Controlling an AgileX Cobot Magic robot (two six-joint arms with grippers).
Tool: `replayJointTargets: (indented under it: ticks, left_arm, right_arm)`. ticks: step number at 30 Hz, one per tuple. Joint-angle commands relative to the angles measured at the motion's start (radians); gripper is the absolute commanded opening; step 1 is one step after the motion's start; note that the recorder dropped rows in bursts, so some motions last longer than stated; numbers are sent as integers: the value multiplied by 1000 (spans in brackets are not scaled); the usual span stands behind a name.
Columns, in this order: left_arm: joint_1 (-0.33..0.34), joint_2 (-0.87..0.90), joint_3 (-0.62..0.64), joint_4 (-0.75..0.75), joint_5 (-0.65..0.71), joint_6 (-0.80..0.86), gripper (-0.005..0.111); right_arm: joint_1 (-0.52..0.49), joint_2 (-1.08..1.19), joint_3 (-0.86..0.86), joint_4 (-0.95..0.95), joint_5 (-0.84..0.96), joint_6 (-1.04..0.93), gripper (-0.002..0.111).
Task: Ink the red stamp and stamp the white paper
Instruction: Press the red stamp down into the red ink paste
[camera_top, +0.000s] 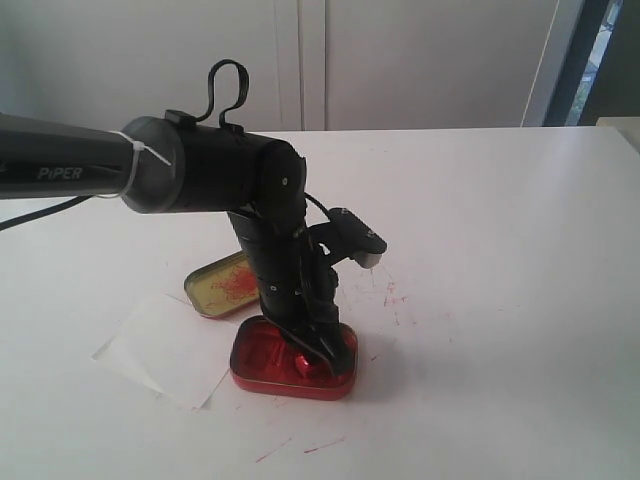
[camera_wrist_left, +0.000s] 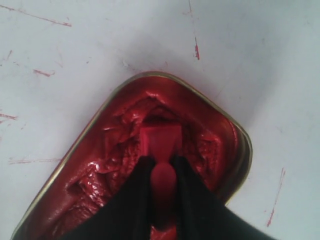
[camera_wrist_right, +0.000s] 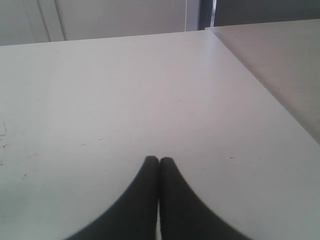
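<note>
The red stamp (camera_wrist_left: 161, 140) stands with its block base pressed down into the wet ink of the red tin (camera_wrist_left: 95, 170). My left gripper (camera_wrist_left: 161, 162) is shut on the stamp's knob handle. In the exterior view that gripper (camera_top: 312, 360) reaches straight down into the red tin (camera_top: 262, 375), and the red stamp (camera_top: 304, 362) peeks out between the fingers. The white paper (camera_top: 165, 348) lies flat on the table just left of the tin. My right gripper (camera_wrist_right: 159, 161) is shut on nothing, over bare table; it is out of the exterior view.
A gold tin lid (camera_top: 222, 286) with red smears lies behind the paper, next to the left arm. Red ink streaks mark the white table (camera_top: 500, 300) around the tin. The table's edge (camera_wrist_right: 260, 80) runs beside my right gripper.
</note>
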Motion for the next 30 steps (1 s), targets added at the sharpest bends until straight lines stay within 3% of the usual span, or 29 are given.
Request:
replayJointTargets:
  ticks: [1, 18, 30]
  left_arm:
    - [-9, 43, 35, 11, 20, -15, 0]
    - [-9, -35, -4, 41, 118, -52, 0]
    - [-9, -41, -33, 44, 107, -58, 0]
  right_arm:
    - [4, -4, 5, -2, -15, -1, 0]
    - [4, -4, 5, -2, -15, -1, 0]
    - [4, -4, 5, -2, -15, -1, 0]
